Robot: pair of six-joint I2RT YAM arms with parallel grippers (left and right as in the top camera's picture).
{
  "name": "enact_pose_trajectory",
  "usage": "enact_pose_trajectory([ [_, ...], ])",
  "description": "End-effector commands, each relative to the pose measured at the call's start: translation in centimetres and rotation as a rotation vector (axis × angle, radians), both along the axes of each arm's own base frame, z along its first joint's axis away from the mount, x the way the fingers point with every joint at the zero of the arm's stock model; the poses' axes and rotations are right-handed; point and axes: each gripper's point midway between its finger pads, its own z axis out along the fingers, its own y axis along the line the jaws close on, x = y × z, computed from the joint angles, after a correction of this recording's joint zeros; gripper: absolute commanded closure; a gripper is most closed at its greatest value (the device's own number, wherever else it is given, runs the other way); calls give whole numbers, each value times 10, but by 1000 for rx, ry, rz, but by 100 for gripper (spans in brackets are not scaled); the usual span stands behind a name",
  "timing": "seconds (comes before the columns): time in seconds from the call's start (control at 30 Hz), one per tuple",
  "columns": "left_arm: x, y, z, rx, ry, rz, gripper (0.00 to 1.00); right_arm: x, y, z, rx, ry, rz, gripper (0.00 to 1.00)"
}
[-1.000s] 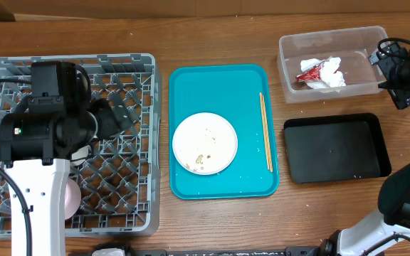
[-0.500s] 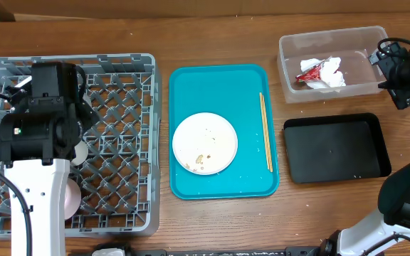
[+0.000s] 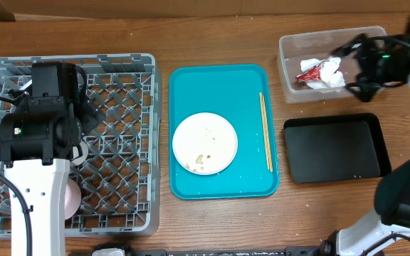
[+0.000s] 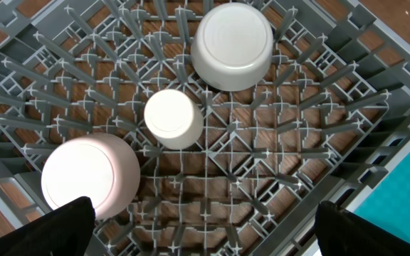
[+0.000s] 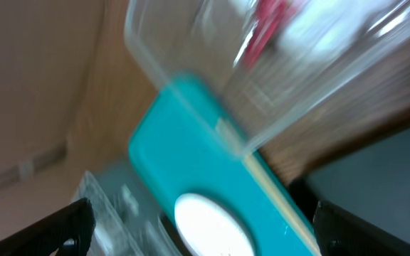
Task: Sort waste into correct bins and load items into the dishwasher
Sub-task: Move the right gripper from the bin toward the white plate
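Grey plastic lattice of the dish rack (image 3: 119,67) already carries a bowl (image 4: 232,44), a small cup (image 4: 173,119) and another white dish (image 4: 90,176), all mouth-down, presumably so they would drain. The left jaws hang wide open and empty right above them. The napkin (image 3: 331,75) and red wrapper (image 3: 309,73) lie in the clear tub (image 3: 290,50), the right jaws spread open and empty over it. Left to load, I'd say: the speckled plate (image 3: 204,143) and chopsticks (image 3: 266,131) on the teal tray (image 3: 191,85).
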Motion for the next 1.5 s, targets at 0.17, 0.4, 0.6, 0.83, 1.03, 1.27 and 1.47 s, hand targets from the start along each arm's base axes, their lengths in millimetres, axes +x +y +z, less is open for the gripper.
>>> enact_pose_trajectory([
  [0.17,2,-2,-4,-18,2,8,0,-41,125,-35,-372,39,467,0],
  [0.4,2,-2,-4,-18,3,8,0,-68,203,-74,-568,-25,686,25],
  [0.6,2,-2,-4,-17,3,8,0,-78,210,-98,-626,12,601,45],
  [0.83,2,-2,-4,-18,3,8,0,-82,217,-125,-565,0,608,51],
  [1.03,2,-2,-4,-18,3,8,0,-92,217,-147,-538,20,622,55],
  [1.27,2,-2,-4,-18,3,8,0,-100,213,-164,-540,32,626,59],
  [1.47,2,-2,-4,-17,3,8,0,-108,215,-175,-515,53,608,59],
])
